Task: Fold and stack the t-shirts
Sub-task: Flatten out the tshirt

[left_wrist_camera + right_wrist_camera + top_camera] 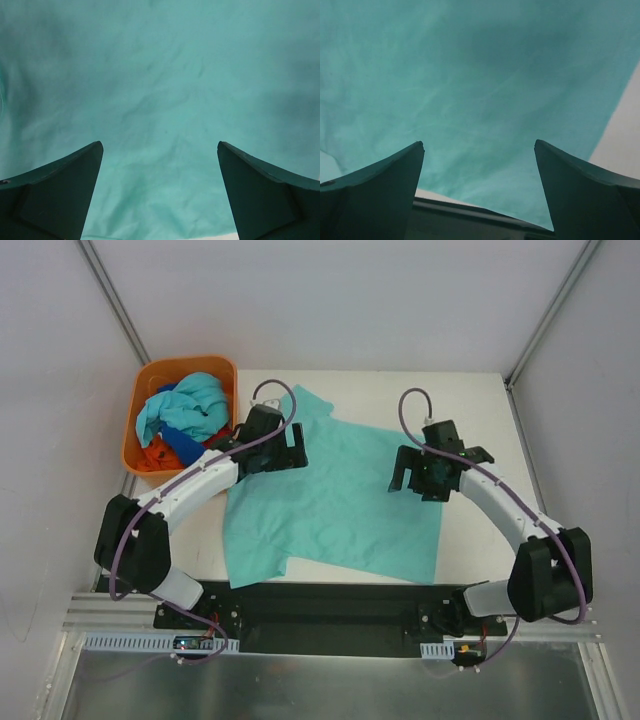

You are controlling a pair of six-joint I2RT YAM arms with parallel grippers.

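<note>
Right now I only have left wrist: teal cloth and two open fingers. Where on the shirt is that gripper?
Observer: The left gripper hangs over the far-left part of the teal t-shirt, near a sleeve.
Operator: Shirt flat?
Observer: It is spread open on the table, unfolded and lying at a slant.
Operator: Right arm?
Observer: The right gripper is open over the shirt's right side and holds nothing.
Operator: More shirts?
Observer: Yes. An aqua shirt, a blue shirt and an orange-red shirt are bundled in the orange basket at the far left.
</note>
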